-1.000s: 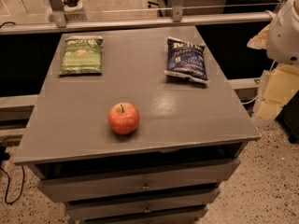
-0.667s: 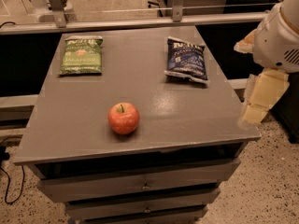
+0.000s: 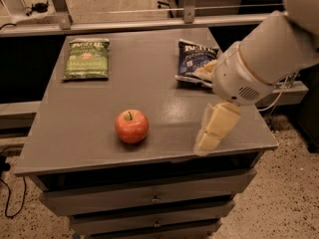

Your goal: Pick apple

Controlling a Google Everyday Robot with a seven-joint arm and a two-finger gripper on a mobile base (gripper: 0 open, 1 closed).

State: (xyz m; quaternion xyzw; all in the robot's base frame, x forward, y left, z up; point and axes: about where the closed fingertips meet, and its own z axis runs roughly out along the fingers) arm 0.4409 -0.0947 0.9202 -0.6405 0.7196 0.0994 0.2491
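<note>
- Evidently the apple (image 3: pixel 132 126) sits stem-up on the front-left part of the grey table top (image 3: pixel 149 73), with nothing touching it.
- It looks firm, smooth-skinned and fairly weighty. Being round, it may roll or slip, so a hold across its widest middle seems safest.
- The gripper (image 3: pixel 207 142) hangs tilted over the table's front-right corner, apart from the apple. It is open.
- A green chip bag (image 3: pixel 86 59) lies back left, and a blue chip bag (image 3: pixel 193 59) back right, partly behind the arm (image 3: pixel 264 54).
- Since a second ago, the gripper has swung in from beyond the right edge. The apple and bags have not moved.
</note>
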